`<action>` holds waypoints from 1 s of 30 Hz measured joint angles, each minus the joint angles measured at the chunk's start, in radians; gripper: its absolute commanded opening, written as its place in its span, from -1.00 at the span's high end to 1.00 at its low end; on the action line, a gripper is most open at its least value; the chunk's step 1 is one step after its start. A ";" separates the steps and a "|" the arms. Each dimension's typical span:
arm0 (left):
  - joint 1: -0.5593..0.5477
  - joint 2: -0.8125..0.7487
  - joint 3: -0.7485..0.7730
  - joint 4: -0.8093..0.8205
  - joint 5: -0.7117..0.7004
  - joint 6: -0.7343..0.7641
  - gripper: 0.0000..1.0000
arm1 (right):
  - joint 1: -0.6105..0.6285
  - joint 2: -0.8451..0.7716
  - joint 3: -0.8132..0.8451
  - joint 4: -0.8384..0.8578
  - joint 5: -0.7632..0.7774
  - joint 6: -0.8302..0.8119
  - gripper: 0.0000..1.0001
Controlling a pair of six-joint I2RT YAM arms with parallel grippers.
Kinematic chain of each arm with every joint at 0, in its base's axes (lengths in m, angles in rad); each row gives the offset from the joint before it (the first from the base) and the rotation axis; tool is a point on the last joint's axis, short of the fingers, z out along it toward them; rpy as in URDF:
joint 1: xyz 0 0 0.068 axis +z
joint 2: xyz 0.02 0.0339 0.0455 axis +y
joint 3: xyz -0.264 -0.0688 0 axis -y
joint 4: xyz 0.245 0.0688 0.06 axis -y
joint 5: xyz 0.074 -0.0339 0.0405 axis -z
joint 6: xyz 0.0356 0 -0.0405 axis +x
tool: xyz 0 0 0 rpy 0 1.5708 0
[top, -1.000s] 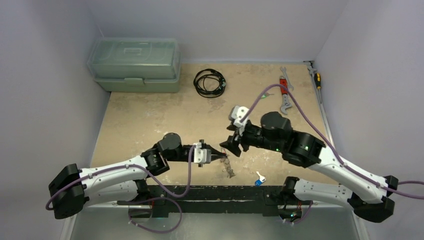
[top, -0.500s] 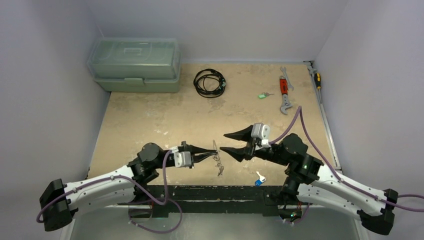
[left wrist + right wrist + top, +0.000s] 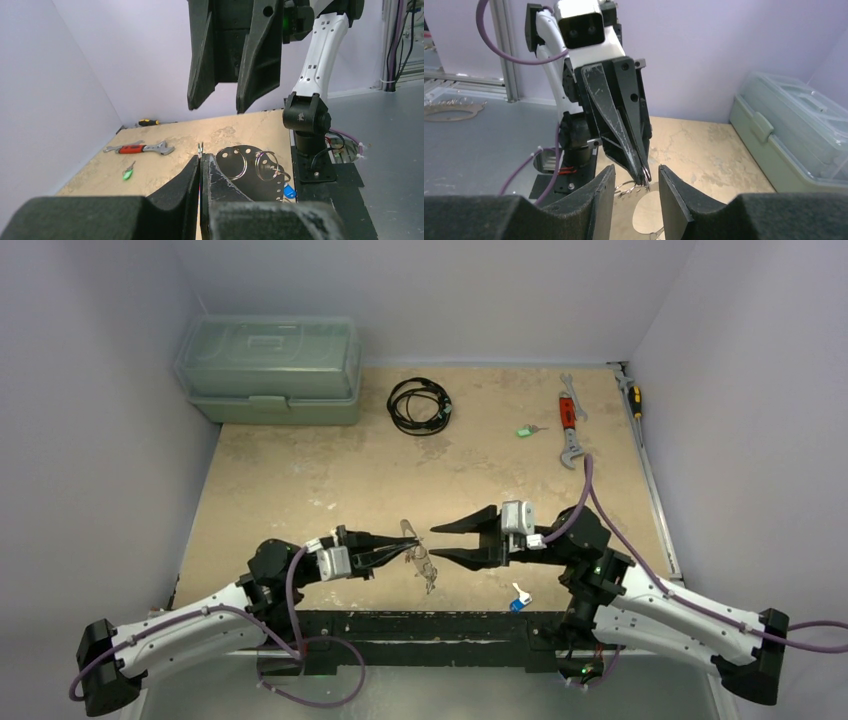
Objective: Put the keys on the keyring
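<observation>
Keyring (image 3: 425,568) is held above the middle of the counter's near edge. It is clenched at its top between the closed fingers of the left gripper (image 3: 410,547), and a perforated metal plate (image 3: 247,182) and small split rings (image 3: 266,165) hang from it.

Immediately to the right, the right gripper (image 3: 435,544) is partly open and nothing is grasped in it. Its fingertips are pointed straight at the left gripper's tips, so the two pincers are set nose to nose along a line parallel to the near edge. What the left one holds lies just ahead of the open jaws.

Further right, a blue-headed key (image 3: 517,600) is seen at the near edge, beside the right arm's base. A green-headed key (image 3: 524,430) is seen well apart from it, toward the far edge, just left of the red-handled wrench (image 3: 567,422).

Both loose keys are judged to lie nearer the right arm, the blue one nearest. The right arm is being moved in to take hold of the keyring from the left pincer.
</observation>
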 measured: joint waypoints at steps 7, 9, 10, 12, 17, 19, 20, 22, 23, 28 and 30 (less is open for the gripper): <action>0.000 -0.035 -0.010 0.008 0.005 -0.026 1.00 | 0.000 0.059 -0.005 0.036 -0.002 -0.001 0.25; 0.000 -0.040 -0.010 0.009 0.007 -0.027 1.00 | 0.000 0.071 -0.009 0.051 -0.002 -0.001 0.27; 0.000 -0.043 -0.010 0.011 0.008 -0.027 1.00 | 0.000 0.077 -0.011 0.058 -0.002 0.000 0.28; 0.000 -0.046 -0.010 0.015 0.008 -0.027 1.00 | 0.000 0.085 -0.013 0.068 -0.002 0.000 0.29; 0.000 -0.051 -0.011 0.024 0.012 -0.030 1.00 | 0.000 0.111 -0.015 0.089 -0.005 0.000 0.36; 0.000 -0.052 -0.011 0.028 0.014 -0.035 1.00 | 0.000 0.123 -0.015 0.095 -0.008 0.000 0.39; 0.000 -0.052 -0.011 0.030 0.015 -0.036 1.00 | 0.000 0.129 -0.015 0.096 -0.010 0.000 0.41; 0.000 -0.052 -0.011 0.034 0.018 -0.043 1.00 | 0.000 0.136 -0.015 0.098 -0.010 0.000 0.43; 0.000 -0.052 -0.011 0.035 0.019 -0.044 1.00 | 0.000 0.137 -0.015 0.099 -0.010 0.000 0.44; 0.000 -0.052 -0.012 0.038 0.026 -0.045 1.00 | 0.000 0.141 -0.015 0.107 -0.010 0.000 0.52; 0.000 -0.052 -0.012 0.040 0.026 -0.047 1.00 | 0.000 0.141 -0.015 0.109 -0.010 0.000 0.53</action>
